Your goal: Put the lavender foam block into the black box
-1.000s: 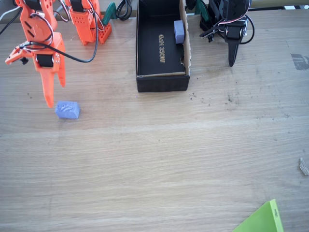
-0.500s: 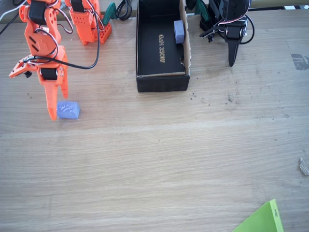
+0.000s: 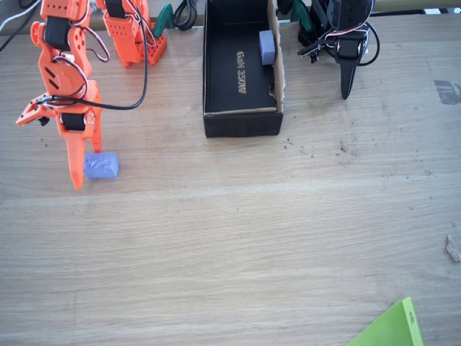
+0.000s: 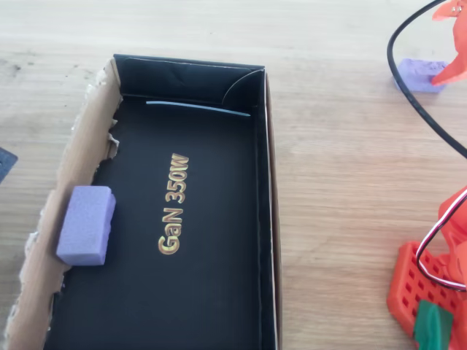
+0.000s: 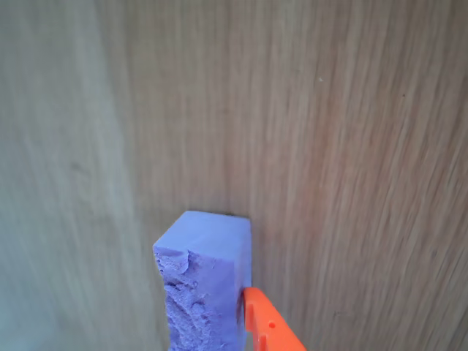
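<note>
Your small, rumpled bluish-lavender foam block [image 3: 101,166] lies on the wooden table [image 3: 288,231], well apart from the long black cardboard box [image 3: 223,122]. It looks light and squashy, so pinch its flat long sides gently. The orange two-finger gripper [image 3: 78,169] has one finger [image 5: 270,329] touching the block; I cannot tell how wide it stands.

Small bluish-lavender foam block [image 3: 101,166], rumpled on one face, flat on the wood just beside the orange gripper [image 3: 75,171] fingertip. Long black box [image 3: 240,65], open-topped with one torn brown wall, well apart from the gripper, up and right in the fixed view.
</note>
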Robot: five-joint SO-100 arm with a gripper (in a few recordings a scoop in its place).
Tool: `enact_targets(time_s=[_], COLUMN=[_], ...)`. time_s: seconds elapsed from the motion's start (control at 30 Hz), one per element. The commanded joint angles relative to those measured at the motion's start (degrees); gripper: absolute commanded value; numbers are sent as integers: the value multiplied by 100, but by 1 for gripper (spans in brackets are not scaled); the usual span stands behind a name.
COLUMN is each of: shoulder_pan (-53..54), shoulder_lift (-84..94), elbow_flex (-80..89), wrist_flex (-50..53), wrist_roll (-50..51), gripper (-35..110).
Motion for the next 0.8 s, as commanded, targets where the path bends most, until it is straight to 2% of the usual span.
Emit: enact_targets(time_s=[0.0, 0.37, 0.77], shoulder_pan=[88, 70, 141], shoulder_lift=[44, -35, -334], elbow_flex=[-185, -193, -229], wrist_flex=[-70, 668, 765], wrist_roll=[35, 193, 114], gripper=[42, 41, 40])
